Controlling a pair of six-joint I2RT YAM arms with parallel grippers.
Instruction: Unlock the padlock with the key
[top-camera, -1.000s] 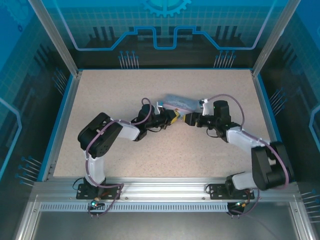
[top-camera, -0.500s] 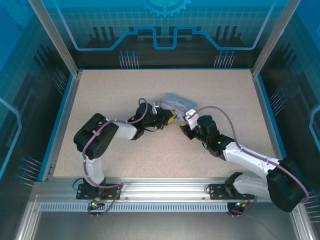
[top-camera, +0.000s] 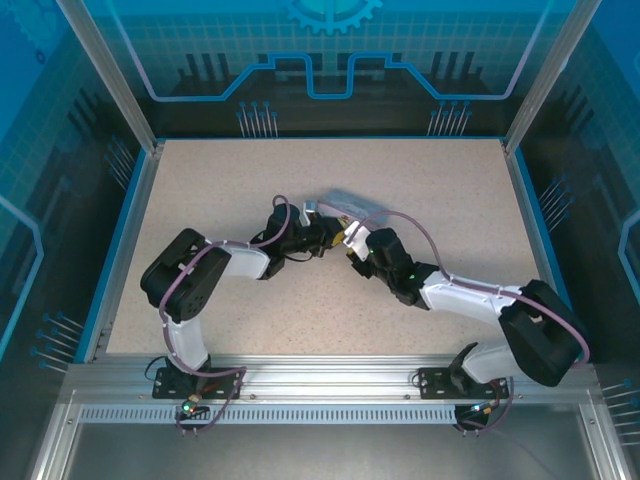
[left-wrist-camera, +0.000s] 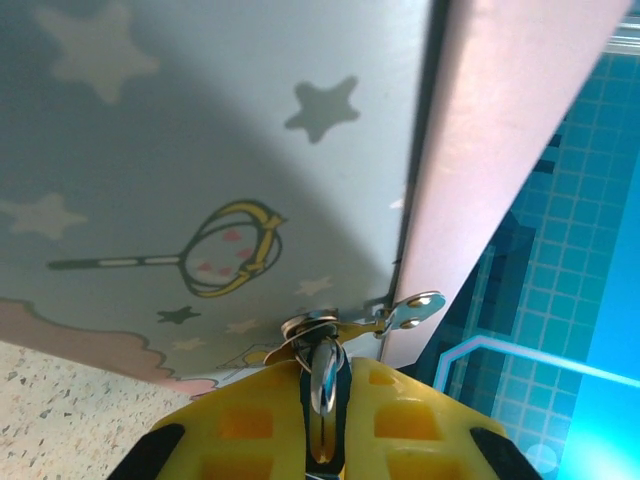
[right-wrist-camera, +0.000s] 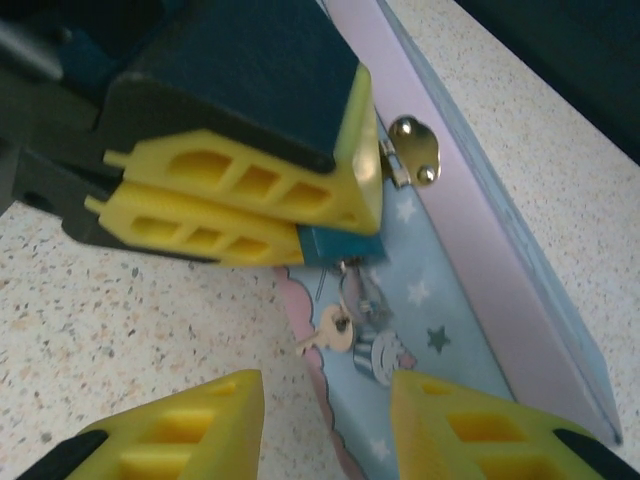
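My left gripper is shut on the small blue padlock, which sits against the front of the pale blue tin. From the padlock's underside hangs a ring with a small pale key, lying over the tin's edge. The padlock's shiny shackle shows between the yellow fingers of my left gripper, next to the tin's metal hasp. My right gripper is open just short of the key, one finger to each side of it, touching nothing. From above, my left gripper and right gripper meet at the tin.
The tin lies on the speckled table, with star and cartoon prints on its face. Both arms crowd its front side. A blue rim and glass walls enclose the table.
My right arm has swung leftward and stretched low across the table, bringing its open gripper from the tin's right side up to the key. My left gripper stays shut at the tin.
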